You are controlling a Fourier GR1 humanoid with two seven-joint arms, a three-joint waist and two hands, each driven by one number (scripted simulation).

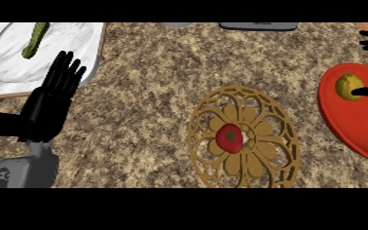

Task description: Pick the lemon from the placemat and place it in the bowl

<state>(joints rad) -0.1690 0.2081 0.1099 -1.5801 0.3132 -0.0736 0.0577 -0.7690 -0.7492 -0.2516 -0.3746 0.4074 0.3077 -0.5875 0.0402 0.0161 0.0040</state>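
The yellow lemon [349,86] lies inside the red bowl [338,117] at the right edge. Of my right hand [364,41] only black fingertips show at that edge, spread wider than the lemon; the thumb tip [361,92] is at the lemon's right side, not curled round it. The round golden openwork placemat [244,102] lies at centre right with a red tomato-like fruit [230,137] on its middle. My left hand [49,102] rests open at the left, fingers up, far from the mat and the bowl.
A white marbled board [64,44] with a green vegetable [34,40] sits at the back left, just beyond my left hand. Grey objects [259,26] poke in along the far edge. Speckled counter [144,102] lies between the board and the placemat.
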